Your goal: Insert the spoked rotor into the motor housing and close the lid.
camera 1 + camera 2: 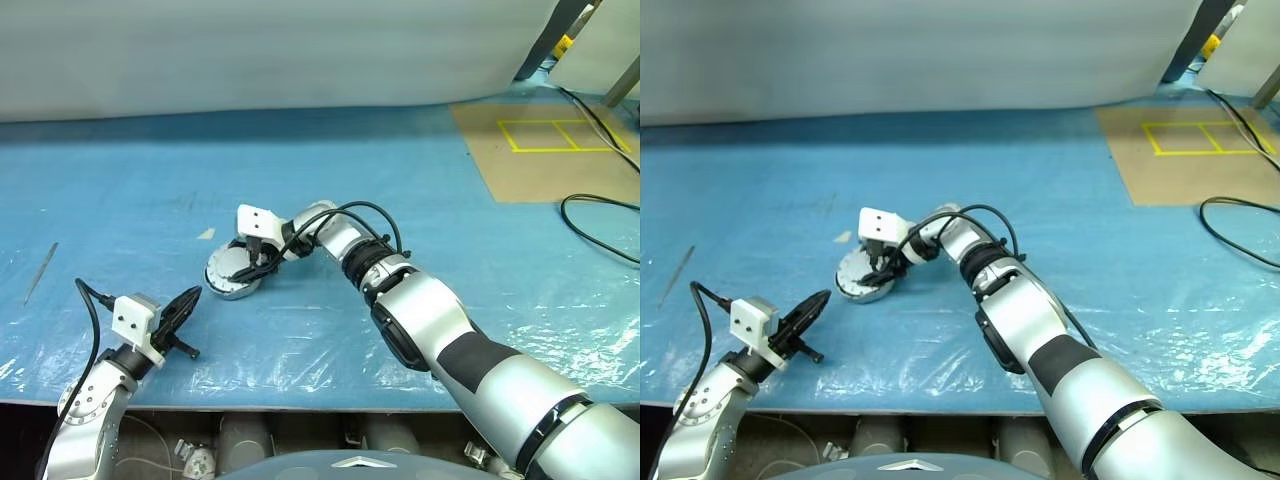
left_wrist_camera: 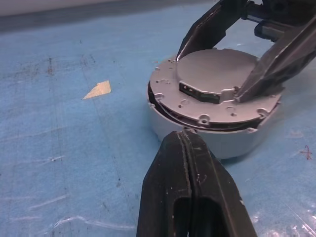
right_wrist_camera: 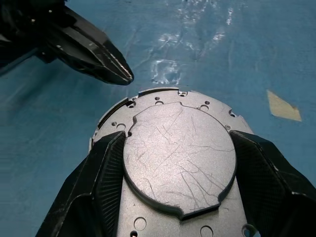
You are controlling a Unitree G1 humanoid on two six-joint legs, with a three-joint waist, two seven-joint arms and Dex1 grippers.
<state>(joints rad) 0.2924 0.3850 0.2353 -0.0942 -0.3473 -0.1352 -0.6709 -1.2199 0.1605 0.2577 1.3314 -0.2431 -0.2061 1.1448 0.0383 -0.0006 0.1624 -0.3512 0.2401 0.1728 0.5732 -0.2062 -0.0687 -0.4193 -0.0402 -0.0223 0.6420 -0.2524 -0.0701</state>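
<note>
1 motor housing [image 1: 232,275] sits on the blue plastic-covered table [image 1: 420,180], near the front edge, left of centre: a short round silver cup. On top of it lies 1 lid [image 3: 178,158], a flat grey metal plate with small holes round its rim and a raised, scratched round boss in the middle with notches in its outline. From the left wrist view the lid sits slightly tilted, a dark gap showing between it and the cup wall on the near side. 2 grippers in view. The right gripper [image 3: 177,173] reaches down over the housing, its 2 black fingers spread wide and pressed against opposite sides of the lid's raised boss. The left gripper [image 1: 182,308] hovers just beside the housing, level, fingers pressed together and holding nothing. 1 small tan scrap [image 2: 98,90] lies on the table near the housing.
</note>
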